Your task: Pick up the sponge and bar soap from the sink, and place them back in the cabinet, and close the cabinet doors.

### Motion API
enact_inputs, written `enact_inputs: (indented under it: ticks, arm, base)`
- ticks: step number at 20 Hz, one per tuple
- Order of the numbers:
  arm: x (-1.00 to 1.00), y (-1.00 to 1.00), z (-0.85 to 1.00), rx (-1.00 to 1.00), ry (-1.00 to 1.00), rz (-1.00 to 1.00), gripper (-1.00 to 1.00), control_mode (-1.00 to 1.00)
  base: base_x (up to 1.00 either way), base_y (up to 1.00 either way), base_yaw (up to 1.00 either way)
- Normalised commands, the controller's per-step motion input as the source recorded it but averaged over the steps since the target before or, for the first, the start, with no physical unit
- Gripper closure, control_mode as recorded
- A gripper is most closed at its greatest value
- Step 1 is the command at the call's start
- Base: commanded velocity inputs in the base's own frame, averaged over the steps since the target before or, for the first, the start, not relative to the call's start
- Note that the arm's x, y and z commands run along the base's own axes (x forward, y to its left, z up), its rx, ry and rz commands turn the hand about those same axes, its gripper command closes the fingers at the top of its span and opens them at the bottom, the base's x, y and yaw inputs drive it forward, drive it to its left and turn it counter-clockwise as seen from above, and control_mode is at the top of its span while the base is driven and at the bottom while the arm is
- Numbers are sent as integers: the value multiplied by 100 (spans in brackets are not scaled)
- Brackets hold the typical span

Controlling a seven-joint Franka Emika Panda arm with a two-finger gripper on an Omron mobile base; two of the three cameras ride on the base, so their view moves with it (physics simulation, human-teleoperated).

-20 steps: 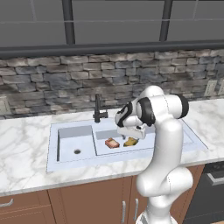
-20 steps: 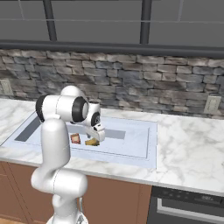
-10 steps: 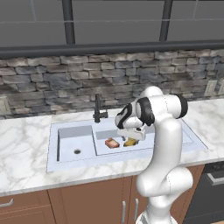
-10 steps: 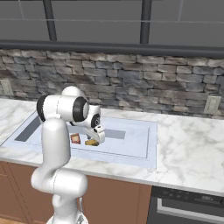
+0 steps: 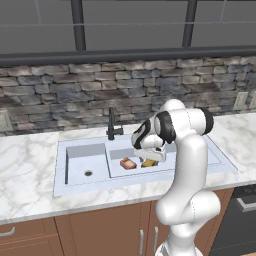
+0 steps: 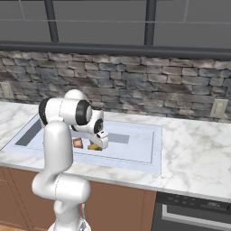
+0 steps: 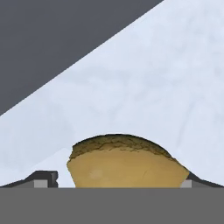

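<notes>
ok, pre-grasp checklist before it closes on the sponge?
1. Sponge sits between the fingertips in the hand view: ok.
2. Gripper jaws wide open: ok.
3. Bar soap lies apart from the sponge, outside the jaws: ok.
4. Sponge resting on the sink floor, right basin: ok.
5. Pads level with the sponge's sides: ok.
6. Cabinet doors open for the drop-off: cannot tell.

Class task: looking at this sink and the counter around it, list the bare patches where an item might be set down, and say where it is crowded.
Free: the sink's left basin around the drain, and the marble counter right of the sink. Crowded: the basin floor where the bar soap and sponge lie close together, with the open gripper low over the sponge.
</notes>
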Motion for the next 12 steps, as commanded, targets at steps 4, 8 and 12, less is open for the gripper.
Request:
enact_inputs:
  ticks: [4, 8, 12]
  arm:
    - [0, 0, -13, 0, 0, 0, -100, -100]
    - [0, 0, -21, 0, 0, 0, -100, -100]
    - [0, 3, -26, 0, 0, 0, 100, -100]
  base:
    - [0, 0, 0]
    - [0, 0, 0]
    - [0, 0, 0]
